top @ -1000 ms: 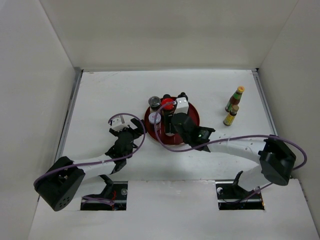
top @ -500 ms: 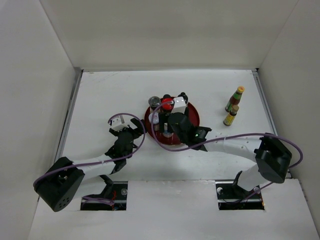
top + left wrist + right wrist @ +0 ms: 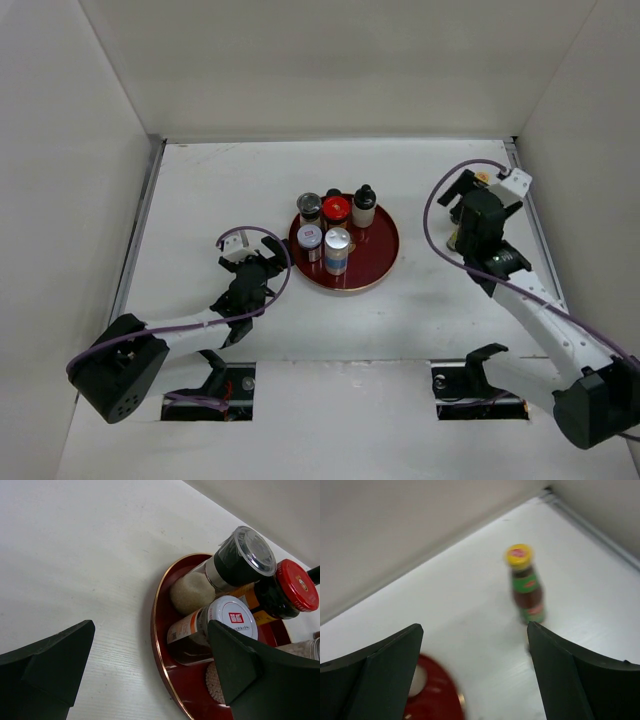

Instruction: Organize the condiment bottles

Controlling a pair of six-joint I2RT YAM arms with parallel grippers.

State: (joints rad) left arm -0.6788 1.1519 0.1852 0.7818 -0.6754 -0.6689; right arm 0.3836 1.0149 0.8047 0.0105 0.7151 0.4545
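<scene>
Right gripper [image 3: 475, 630] spread wide, empty; yellow-capped bottle [image 3: 526, 585] ahead, toward its right finger. Left gripper [image 3: 150, 627] spread wide, empty; red tray [image 3: 159, 605] just ahead.

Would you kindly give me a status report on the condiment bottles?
Left gripper open beside red tray. Right gripper open, empty, facing yellow-capped bottle standing off-tray. Six bottles upright on tray. Nothing blocking the approach.
</scene>
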